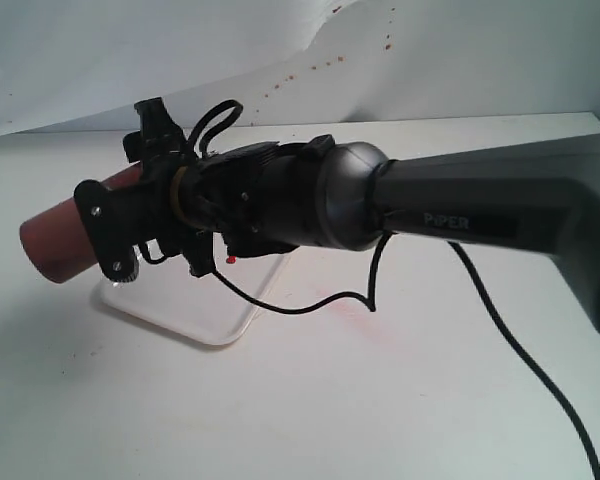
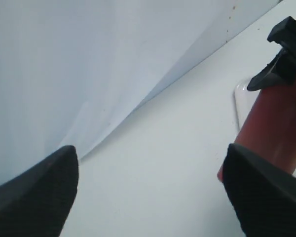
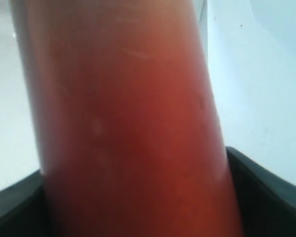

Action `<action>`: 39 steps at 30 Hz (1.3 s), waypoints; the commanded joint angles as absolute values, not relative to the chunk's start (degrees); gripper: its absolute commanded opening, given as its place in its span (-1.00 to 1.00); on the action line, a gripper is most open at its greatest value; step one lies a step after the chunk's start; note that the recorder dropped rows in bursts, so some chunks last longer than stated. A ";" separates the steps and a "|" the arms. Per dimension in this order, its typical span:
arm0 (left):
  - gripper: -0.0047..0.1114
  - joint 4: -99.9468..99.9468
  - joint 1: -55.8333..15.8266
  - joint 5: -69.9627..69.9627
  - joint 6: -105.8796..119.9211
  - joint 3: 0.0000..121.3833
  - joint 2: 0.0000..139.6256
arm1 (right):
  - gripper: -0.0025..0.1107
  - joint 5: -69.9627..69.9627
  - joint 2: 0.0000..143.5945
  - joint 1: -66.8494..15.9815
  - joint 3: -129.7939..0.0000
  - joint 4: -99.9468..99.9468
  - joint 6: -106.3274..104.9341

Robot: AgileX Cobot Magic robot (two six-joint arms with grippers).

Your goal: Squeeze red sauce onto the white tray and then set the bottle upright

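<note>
The red bottle [image 1: 58, 245] lies nearly level in the air with its base toward the left, and my right gripper [image 1: 130, 180] is shut around its middle. It hangs over the white tray [image 1: 208, 322]. The nozzle is hidden behind the gripper. A small bright red spot [image 1: 230, 259] shows under the wrist above the tray; I cannot tell whether it is red sauce or the nozzle tip. In the right wrist view the bottle [image 3: 128, 113] fills the picture between the black fingers [image 3: 264, 192]. My left gripper [image 2: 150, 158] is open over bare table, with the bottle [image 2: 274, 128] and a tray corner [image 2: 240, 98] beyond it.
The right arm [image 1: 480, 215] spans the scene from the right, and its black cable [image 1: 520, 350] trails over the table. A faint pink smear [image 1: 330, 300] marks the table right of the tray. Small reddish specks [image 1: 310, 68] dot the white backdrop.
</note>
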State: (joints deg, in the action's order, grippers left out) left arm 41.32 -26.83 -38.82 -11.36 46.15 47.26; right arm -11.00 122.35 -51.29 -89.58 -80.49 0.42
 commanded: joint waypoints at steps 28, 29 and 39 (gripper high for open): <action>0.39 48.39 -26.90 -44.02 -22.48 38.90 39.26 | -0.96 -42.90 121.27 -62.25 -89.13 -83.11 -54.99; 0.39 48.39 -26.90 -44.02 -22.48 38.90 38.84 | -0.96 -43.82 121.27 -62.39 -89.10 -83.11 -55.70; 0.39 48.39 -26.90 -43.53 -22.64 38.90 31.98 | -0.96 -56.18 120.81 -65.63 -89.10 -82.28 -55.45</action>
State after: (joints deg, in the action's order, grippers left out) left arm 48.10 -26.83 -44.38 -21.63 39.22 33.55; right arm -52.93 122.35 -64.56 -88.97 -80.90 -55.09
